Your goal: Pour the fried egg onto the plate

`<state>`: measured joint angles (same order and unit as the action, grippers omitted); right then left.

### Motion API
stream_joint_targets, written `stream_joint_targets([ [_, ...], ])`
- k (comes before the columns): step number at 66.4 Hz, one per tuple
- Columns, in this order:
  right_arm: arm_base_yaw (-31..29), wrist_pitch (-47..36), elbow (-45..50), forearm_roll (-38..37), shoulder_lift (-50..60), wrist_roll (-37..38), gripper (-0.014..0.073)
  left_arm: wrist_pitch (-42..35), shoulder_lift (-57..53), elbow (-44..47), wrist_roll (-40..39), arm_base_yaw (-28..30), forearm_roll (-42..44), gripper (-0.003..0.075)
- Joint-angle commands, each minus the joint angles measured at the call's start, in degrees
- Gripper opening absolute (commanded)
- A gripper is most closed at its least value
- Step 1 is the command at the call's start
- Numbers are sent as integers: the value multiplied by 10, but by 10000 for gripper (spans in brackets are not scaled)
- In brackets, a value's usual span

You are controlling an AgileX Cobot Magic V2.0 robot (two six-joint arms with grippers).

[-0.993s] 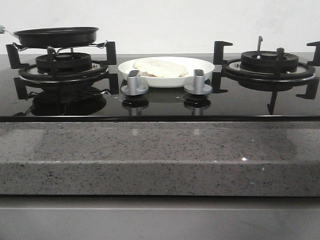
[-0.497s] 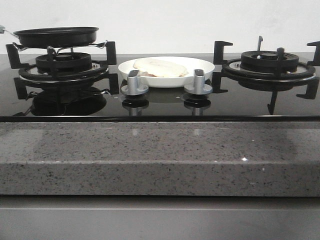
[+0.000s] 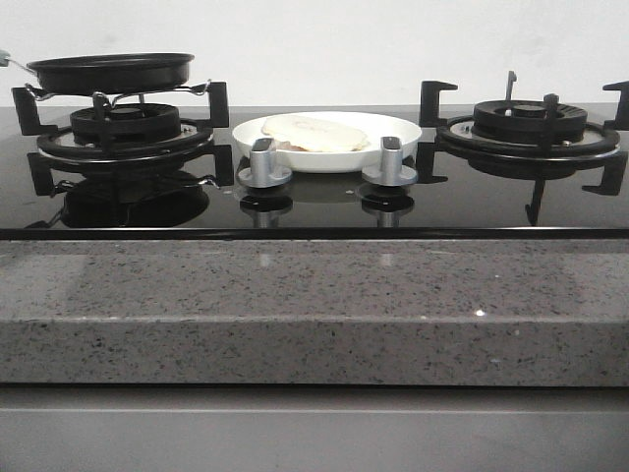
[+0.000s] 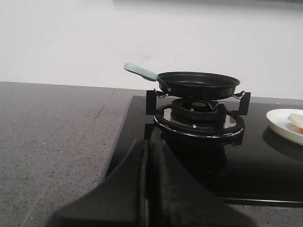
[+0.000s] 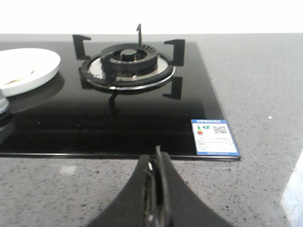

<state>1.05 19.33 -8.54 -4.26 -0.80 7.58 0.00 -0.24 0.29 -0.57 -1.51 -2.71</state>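
fried egg (image 3: 313, 133): lies on the plate (image 3: 398, 131), frame centre
frying pan (image 3: 111, 71): upper left, on burner
left fingers (image 4: 150, 156): pressed together, empty
right fingers (image 5: 158, 163): pressed together, empty

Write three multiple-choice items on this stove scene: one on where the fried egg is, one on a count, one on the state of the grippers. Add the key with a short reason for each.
1. Where does the fried egg lie?
A. In the black pan
B. On the plate
C. On the right burner

2. How many silver control knobs stand at the front of the hob?
A. One
B. Two
C. Four

3. How do the two grippers stand?
A. Both shut and empty
B. Left shut on the pan handle
C. Both wide open

Key:
1 B: the pale disc rests on the plate between the burners, while the black pan sits on the left burner.
2 B: the front view shows one left knob and one right knob.
3 A: the fingers of the left gripper and the right gripper meet with nothing between them.
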Motion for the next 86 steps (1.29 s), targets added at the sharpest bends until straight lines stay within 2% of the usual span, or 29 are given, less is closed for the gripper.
stream_joint_targets([
  [1, -10, -119, 43, -12, 27, -6, -108, -45, -7, 3, -1, 1, -2, -20],
  [10, -11, -203, 99, -6, 25, -6, -108, -45, -7, 3, -1, 1, -2, -20],
  [49, -14, -209, 97, 3, 25, -6, -108, -45, -7, 3, -1, 1, -2, -20],
  [63, -14, -188, 97, 89, 25, -97, -108, -45, -7, 3, -1, 1, -2, -20],
  [86, -14, -193, 97, 65, 25, -98, -108, -45, -7, 3, -1, 1, -2, -20],
])
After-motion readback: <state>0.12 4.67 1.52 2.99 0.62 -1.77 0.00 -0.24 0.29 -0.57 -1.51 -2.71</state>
